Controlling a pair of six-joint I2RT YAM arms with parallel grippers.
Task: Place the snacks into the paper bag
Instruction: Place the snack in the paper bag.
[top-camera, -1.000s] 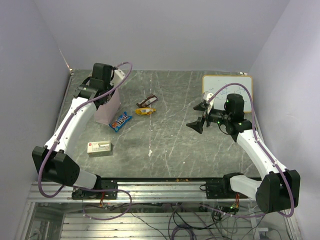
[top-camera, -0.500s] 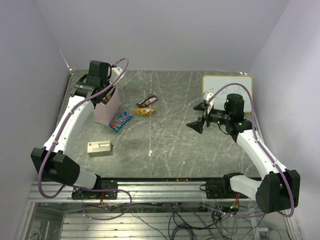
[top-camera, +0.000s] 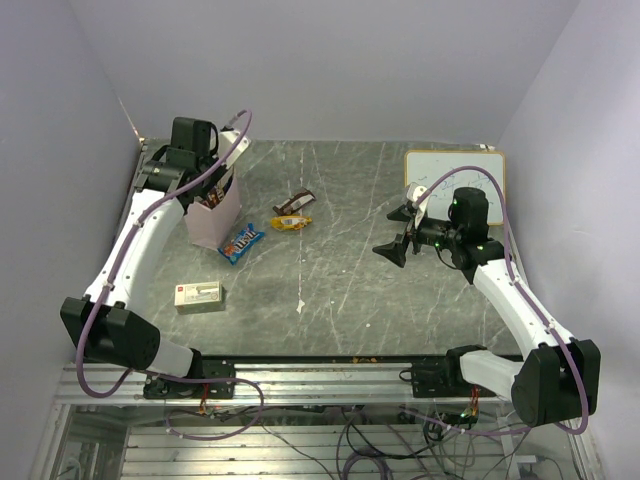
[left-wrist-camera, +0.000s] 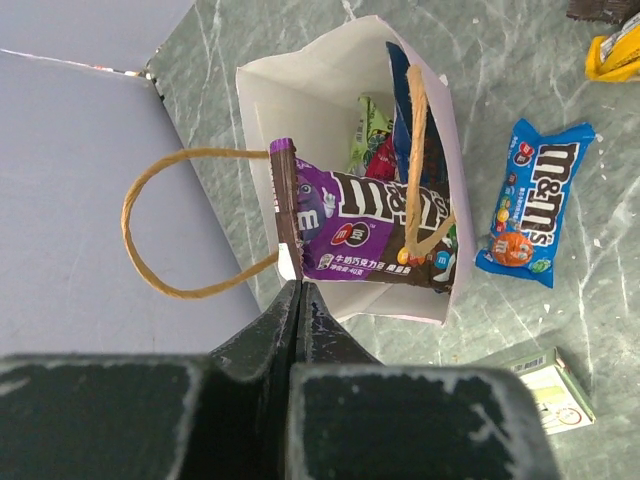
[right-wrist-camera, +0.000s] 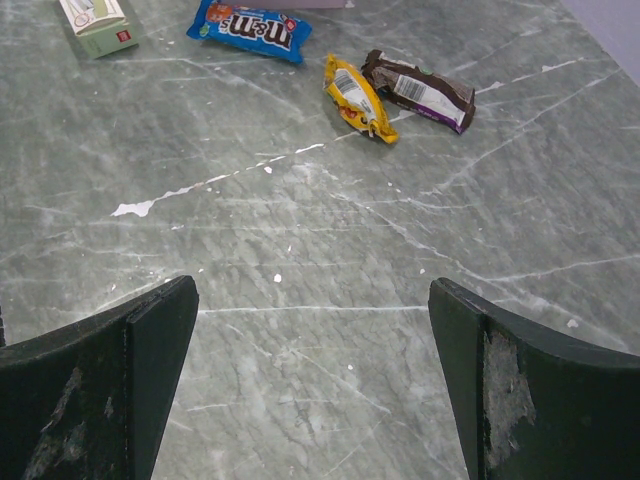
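Desk (top-camera: 340, 290) surface of grey-green marbled stone is seen beneath everything. A white framed whiteboard (top-camera: 455, 170) is laid flat at the far right. The pale mauve paper bag (top-camera: 215, 225) is stood upright at the far left with its mouth open, and one tan rope handle (left-wrist-camera: 150, 240) is flopped out to its left. The right tool (top-camera: 398, 232) is held above the desk's right half, well apart from every snack, with its fingers spread wide. The left tool (left-wrist-camera: 300, 290) is held over the bag's mouth; its fingers are pressed together and appear pinched on the corner of a purple M&M's packet (left-wrist-camera: 370, 235), which is laid across the bag's opening. A dark blue packet (left-wrist-camera: 405, 110), a green packet (left-wrist-camera: 368, 130) and a red one (left-wrist-camera: 383, 160) are seen inside the bag. A beige box (top-camera: 198, 294) with a red mark is laid near the bag, towards the near edge. A blue M&M's packet (top-camera: 241, 242) is laid flat just right of the bag. A yellow packet (top-camera: 291, 223) and a dark brown bar (top-camera: 294, 203) are found close together around the desk's middle, the bar on the far side.
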